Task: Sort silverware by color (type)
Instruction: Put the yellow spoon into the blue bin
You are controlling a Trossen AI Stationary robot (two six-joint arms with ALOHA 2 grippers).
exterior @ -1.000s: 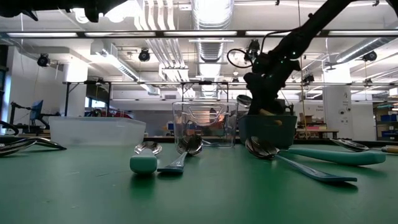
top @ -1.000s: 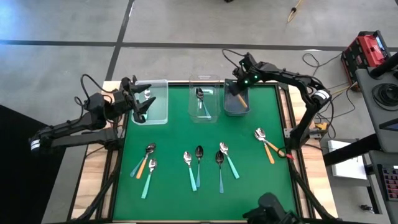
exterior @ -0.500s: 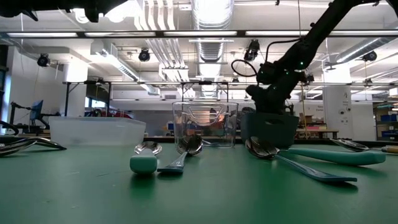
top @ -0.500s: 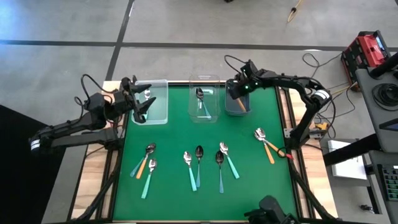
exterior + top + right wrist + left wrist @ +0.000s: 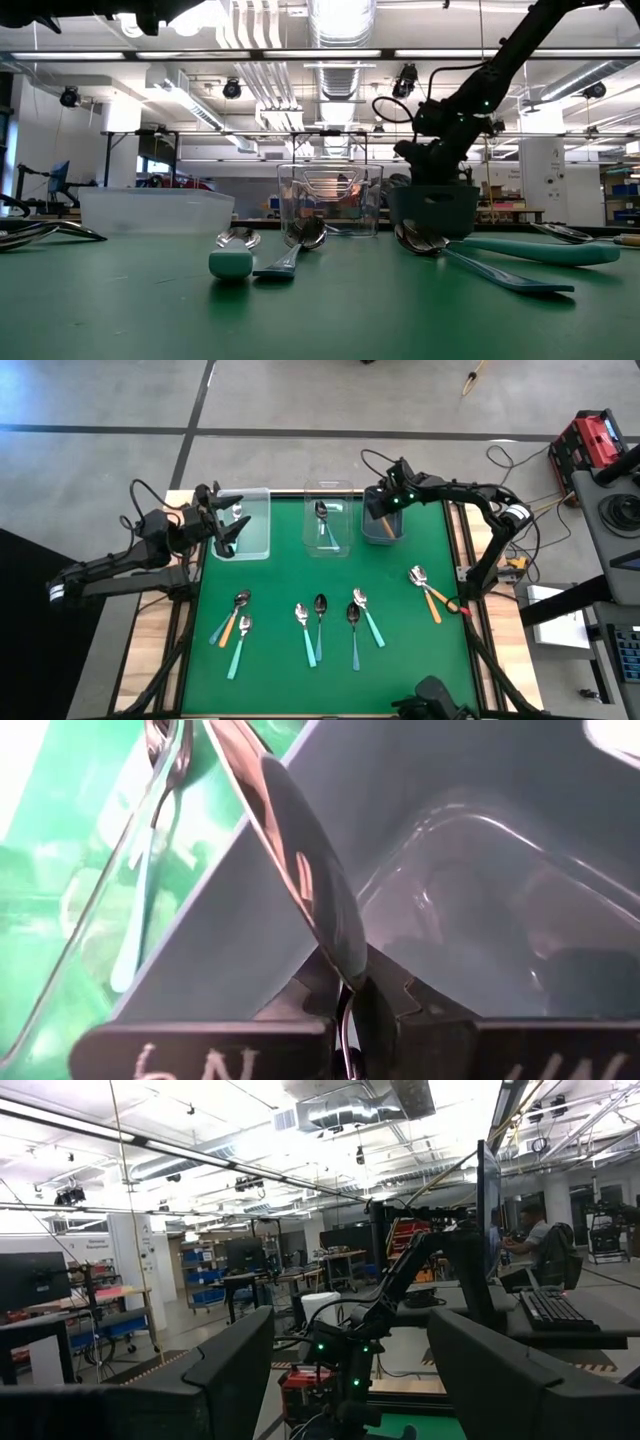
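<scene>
The right end effector point(image 5: 384, 510) is clenched on a spoon point(image 5: 300, 870) and sits low inside the grey bin point(image 5: 381, 538) at the far right of the worktop point(image 5: 330, 660). In the right wrist view the dark fingers point(image 5: 390, 1000) pinch the spoon just below its shiny bowl, and the bowl rises away from them with its long axis running on from the grip toward the bin's wall. The handle colour is orange.

The left end effector point(image 5: 222, 525) hangs over the clear bin point(image 5: 255, 545) at the far left, its fingers spread wide and holding nothing; a spoon point(image 5: 237, 511) lies in that bin. The middle clear bin point(image 5: 327, 488) holds a blue-handled spoon point(image 5: 322, 520), lengthwise front to back.

On the green mat lie the other spoons: three at left point(image 5: 235, 625), four in the centre point(image 5: 335, 625), and an orange-handled pair at right point(image 5: 425, 592), mostly with bowls toward the bins.
</scene>
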